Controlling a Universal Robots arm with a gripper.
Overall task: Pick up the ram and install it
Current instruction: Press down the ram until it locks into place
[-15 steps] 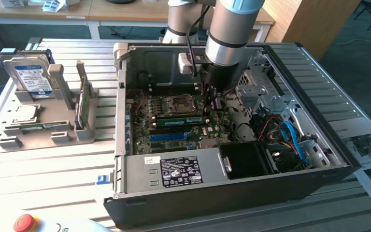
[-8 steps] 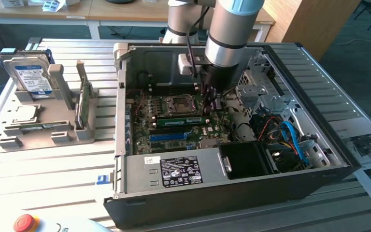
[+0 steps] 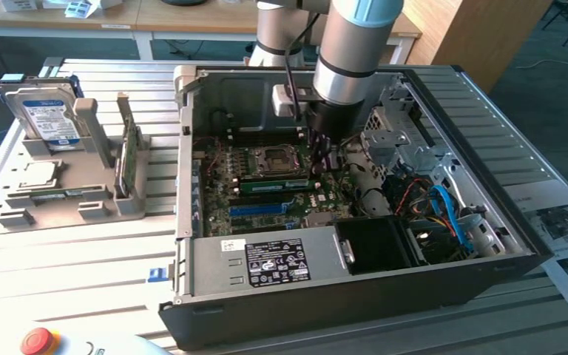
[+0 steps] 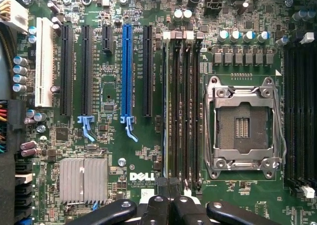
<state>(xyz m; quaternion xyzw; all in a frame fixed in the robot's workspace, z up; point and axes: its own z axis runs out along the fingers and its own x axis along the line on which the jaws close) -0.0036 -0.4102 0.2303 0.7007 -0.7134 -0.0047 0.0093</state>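
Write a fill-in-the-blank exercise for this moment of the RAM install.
1. The gripper hangs over the ___ inside the open computer case.
2. The hard drive standing in the grey holder has a ___ label.
3. White letters beside the heatsink spell ___.

Missing words: motherboard; blue; DELL

The arm (image 3: 348,52) hangs vertically, its hand (image 3: 322,151) pointing straight down with fingers drawn together.
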